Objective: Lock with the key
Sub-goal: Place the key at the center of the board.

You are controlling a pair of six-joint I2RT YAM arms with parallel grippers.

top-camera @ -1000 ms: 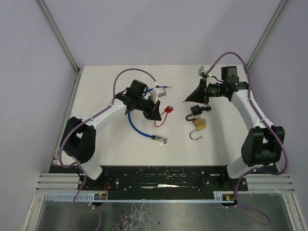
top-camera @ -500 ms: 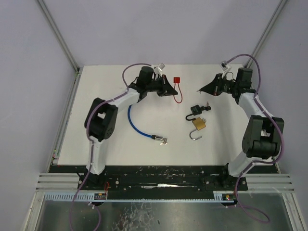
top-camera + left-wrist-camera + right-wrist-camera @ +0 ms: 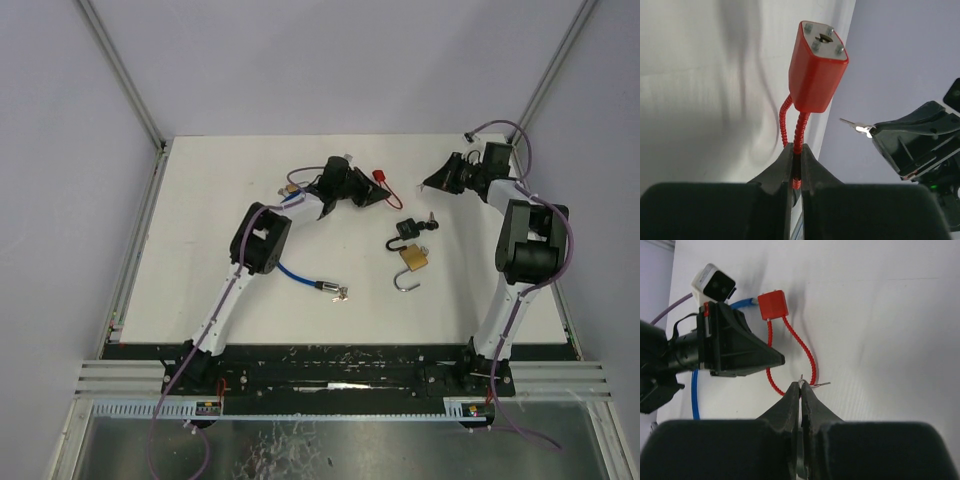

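My left gripper [image 3: 384, 199] is shut on the red cable [image 3: 799, 127] of a red cable lock. The lock's body [image 3: 817, 67] stands above the fingertips with its keyhole face turned toward the left wrist camera; it also shows in the top view [image 3: 380, 177] and the right wrist view [image 3: 773, 305]. My right gripper [image 3: 427, 185] is shut on a small silver key [image 3: 814, 385] on a ring, its blade pointing left. The key [image 3: 855, 126] hangs a short way right of the lock body, apart from it. The left gripper [image 3: 742, 347] faces the right gripper [image 3: 800, 388].
A black padlock [image 3: 408, 229] and a brass padlock [image 3: 414, 258] with an open shackle lie right of centre. A blue cable lock [image 3: 293, 272] with keys [image 3: 339, 292] lies near the middle. Grey walls close the far side.
My left arm has swung from the table's middle to the far side and rightward, carrying the red lock. My right arm has drawn back toward the far right with the key.
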